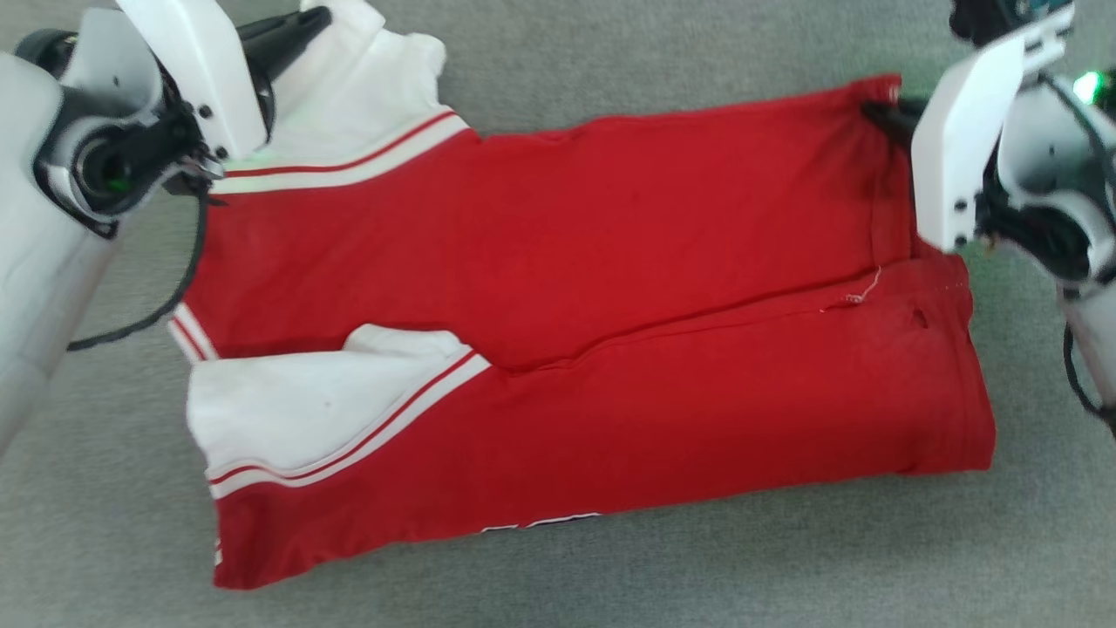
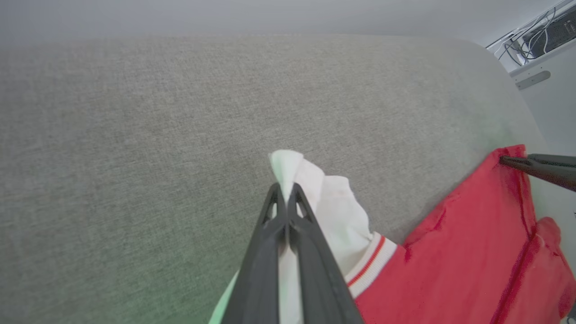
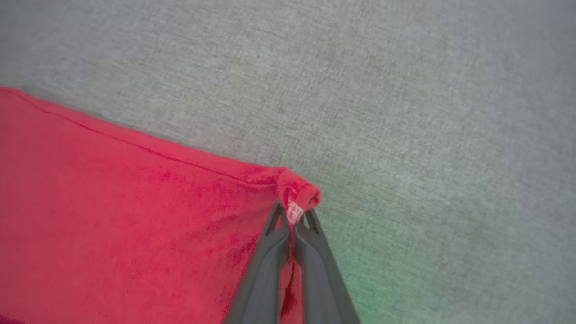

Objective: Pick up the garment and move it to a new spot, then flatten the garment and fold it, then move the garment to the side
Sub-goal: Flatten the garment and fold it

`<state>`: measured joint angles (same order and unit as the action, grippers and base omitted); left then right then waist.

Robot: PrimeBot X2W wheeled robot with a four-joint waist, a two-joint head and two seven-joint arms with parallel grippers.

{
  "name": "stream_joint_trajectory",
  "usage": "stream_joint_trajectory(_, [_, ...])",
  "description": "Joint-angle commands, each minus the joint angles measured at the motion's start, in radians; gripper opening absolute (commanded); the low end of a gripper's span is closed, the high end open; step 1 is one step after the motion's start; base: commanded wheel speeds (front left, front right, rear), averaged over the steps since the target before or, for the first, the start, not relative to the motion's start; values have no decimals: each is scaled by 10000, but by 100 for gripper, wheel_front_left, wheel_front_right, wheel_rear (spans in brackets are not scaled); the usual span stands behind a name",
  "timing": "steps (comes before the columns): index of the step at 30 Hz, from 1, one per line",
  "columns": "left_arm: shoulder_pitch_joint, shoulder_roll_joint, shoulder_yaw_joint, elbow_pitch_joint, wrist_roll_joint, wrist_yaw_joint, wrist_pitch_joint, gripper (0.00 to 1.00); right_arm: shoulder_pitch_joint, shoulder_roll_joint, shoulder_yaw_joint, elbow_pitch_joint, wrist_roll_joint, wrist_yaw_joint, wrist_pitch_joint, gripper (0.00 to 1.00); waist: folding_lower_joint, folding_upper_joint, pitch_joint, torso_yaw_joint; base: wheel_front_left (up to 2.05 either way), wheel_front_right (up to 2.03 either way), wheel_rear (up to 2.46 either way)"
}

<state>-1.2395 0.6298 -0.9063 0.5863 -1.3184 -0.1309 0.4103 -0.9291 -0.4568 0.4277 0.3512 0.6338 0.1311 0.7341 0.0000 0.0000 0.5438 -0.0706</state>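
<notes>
The garment [image 1: 558,288], a red jersey with white-and-red striped trim and white lining, lies spread across the grey fabric surface, partly folded lengthwise. A sliver of white-edged lettering shows at its near edge. My left gripper [image 1: 305,26] is shut on the white far-left corner; in the left wrist view my left gripper [image 2: 285,189] pinches the white cloth [image 2: 315,189]. My right gripper [image 1: 876,113] is shut on the red far-right corner. In the right wrist view my right gripper [image 3: 292,216] clamps the rolled red hem [image 3: 299,193].
The grey fabric surface [image 1: 610,576] extends around the garment on all sides. Its rounded far edge [image 2: 508,67] shows in the left wrist view, with cables and a pale wall [image 2: 540,36] beyond it.
</notes>
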Motion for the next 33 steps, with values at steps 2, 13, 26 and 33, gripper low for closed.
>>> stream_joint_trajectory(2, [230,143,-82,-291,-127,7,-306,0,308,-123,-2,-239,74,-9,-125,0,0,0,-387,306,0,0,0])
stream_joint_trajectory(13, [2635,1731,-754,-3385,-419,7,-3496,0,3173,-1140,-1008,-2735,325,-8,-17,0,0,0,-1810,1263,0,0,0])
stream_joint_trajectory(26, [6523,3312,-1390,-5776,-490,433,-6257,0,7791,-915,-3995,-5978,-268,-9,1178,0,0,0,-2590,1968,0,0,0])
stream_joint_trajectory(33, [7606,2978,-1617,-6452,-168,1087,-6611,0,9018,-495,-4836,-6582,-951,-9,1398,0,0,0,-2393,2116,0,0,0])
